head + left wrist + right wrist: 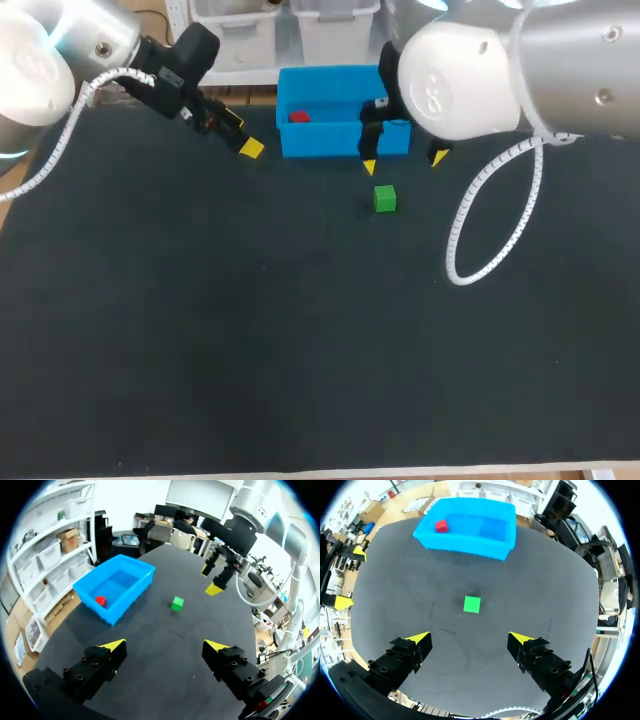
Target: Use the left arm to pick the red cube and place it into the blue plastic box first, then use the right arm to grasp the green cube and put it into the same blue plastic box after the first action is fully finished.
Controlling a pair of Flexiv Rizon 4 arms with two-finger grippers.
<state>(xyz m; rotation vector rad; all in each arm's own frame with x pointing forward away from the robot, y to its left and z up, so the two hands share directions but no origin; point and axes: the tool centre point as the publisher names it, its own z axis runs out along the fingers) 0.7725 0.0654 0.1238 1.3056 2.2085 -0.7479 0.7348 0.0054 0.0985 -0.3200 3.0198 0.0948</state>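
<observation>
The red cube (299, 117) lies inside the blue plastic box (345, 141) at the table's far edge, near its left end; both wrist views show the red cube (101, 600) (441, 526) there too. The green cube (385, 198) sits on the black table just in front of the box. My left gripper (242, 133) hangs open and empty beside the box's left end. My right gripper (404, 162) is open above the table, with the green cube (472, 604) just ahead of its fingers. From the left wrist, the green cube (177, 603) lies ahead, past my open left gripper (165, 645).
The black table (250, 330) stretches wide toward the near edge. My right arm's white cable (470, 240) loops down over the table's right part. White bins stand behind the blue box (465, 550).
</observation>
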